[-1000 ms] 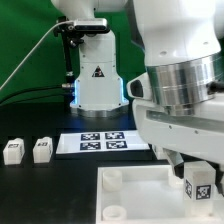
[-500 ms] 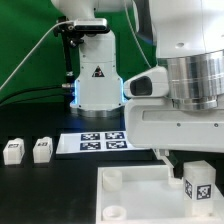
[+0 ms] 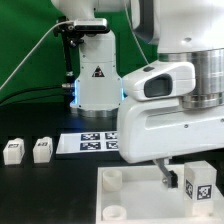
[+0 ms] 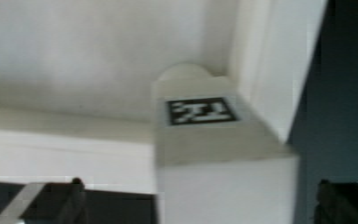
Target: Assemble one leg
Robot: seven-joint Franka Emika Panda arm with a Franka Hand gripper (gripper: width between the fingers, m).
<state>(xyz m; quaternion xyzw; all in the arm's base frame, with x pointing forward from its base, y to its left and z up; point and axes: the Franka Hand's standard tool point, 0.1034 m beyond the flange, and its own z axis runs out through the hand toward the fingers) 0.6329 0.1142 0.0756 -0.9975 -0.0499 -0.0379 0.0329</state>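
A leg (image 3: 198, 185), a small white post with a black-and-white tag, stands upright at the near right corner of the big white tabletop panel (image 3: 140, 192). My gripper (image 3: 183, 173) hangs over it, with one dark finger (image 3: 165, 173) showing to the exterior view's left of the leg. In the wrist view the leg (image 4: 220, 150) rises between my fingertips, and the gripper (image 4: 202, 205) is open, with a dark gap on each side of the post. Two more legs (image 3: 13, 150) (image 3: 42, 150) lie on the black table at the exterior view's left.
The marker board (image 3: 88, 143) lies behind the panel, partly covered by my arm. The panel has round sockets (image 3: 113, 178) along its left edge. The robot base (image 3: 97, 85) stands at the back with a green backdrop behind it.
My arm's body has swung toward the exterior view's left and now covers more of the marker board. The leg on the panel has stayed in place.
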